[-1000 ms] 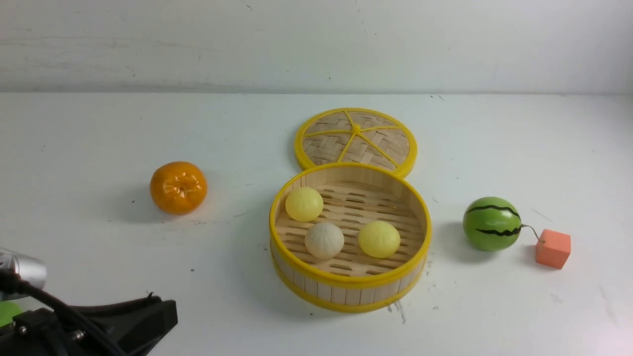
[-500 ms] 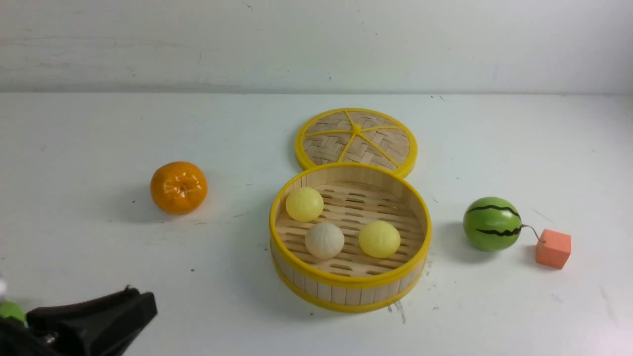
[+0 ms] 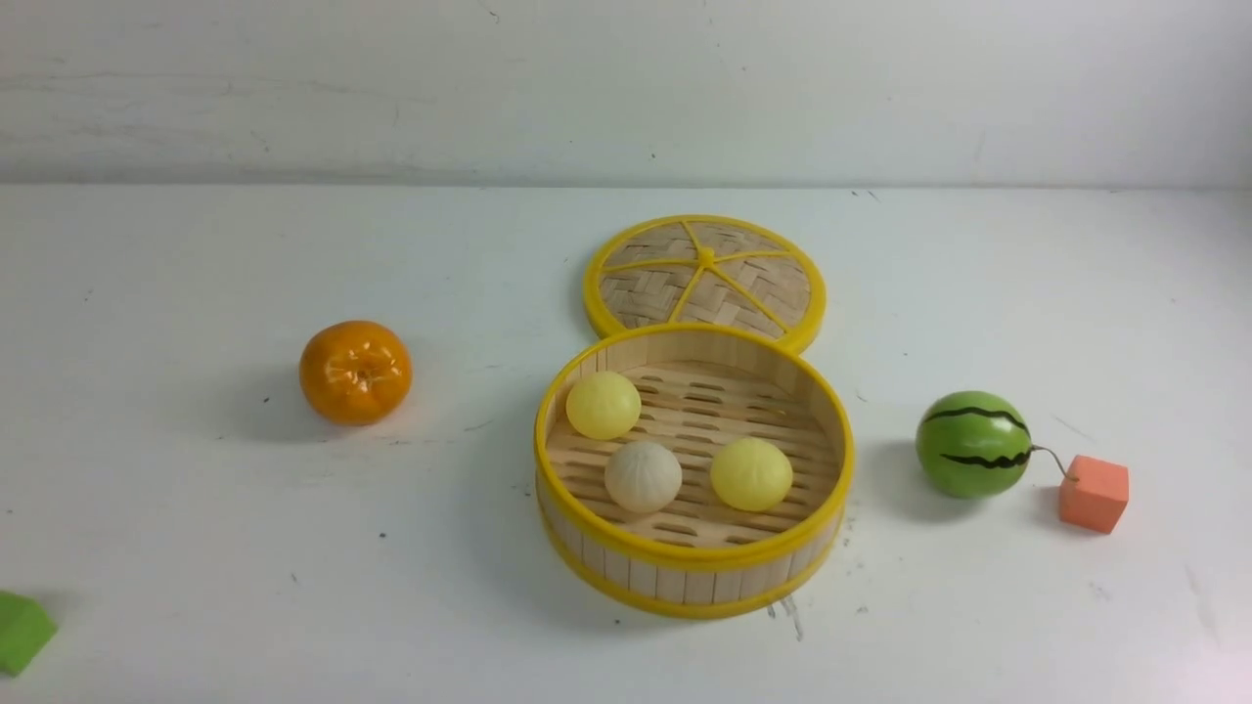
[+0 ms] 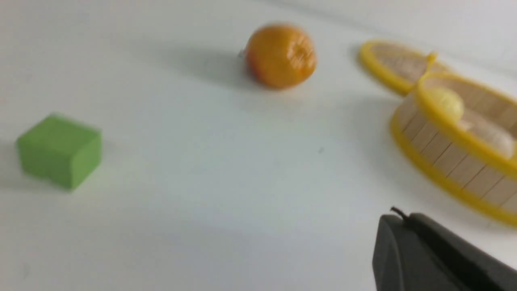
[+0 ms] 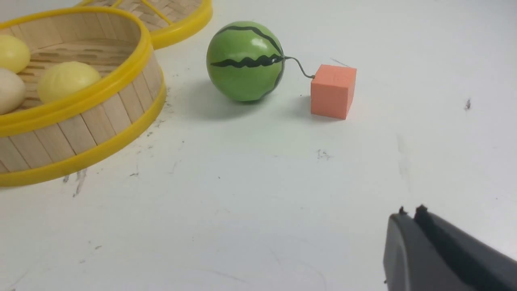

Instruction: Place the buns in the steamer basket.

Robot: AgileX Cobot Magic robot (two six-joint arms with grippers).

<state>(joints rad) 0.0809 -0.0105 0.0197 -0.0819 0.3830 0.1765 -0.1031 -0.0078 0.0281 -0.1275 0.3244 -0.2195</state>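
We see all three buns [image 3: 643,476] lying inside the steamer basket [image 3: 693,560], so nothing looks left. Both the left gripper [image 4: 398,226] and the right gripper [image 5: 408,220] are closed and empty

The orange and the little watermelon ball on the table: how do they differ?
The orange is glossy orange with dimpled segments; the watermelon ball is green with black wavy stripes. The orange sits alone to the left of the steamer basket; the watermelon ball sits to its right, a thin stem reaching toward an orange cube. The orange looks slightly flattened, the watermelon ball rounder. Both are similar in size, rest on the white table outside the basket, and are untouched.
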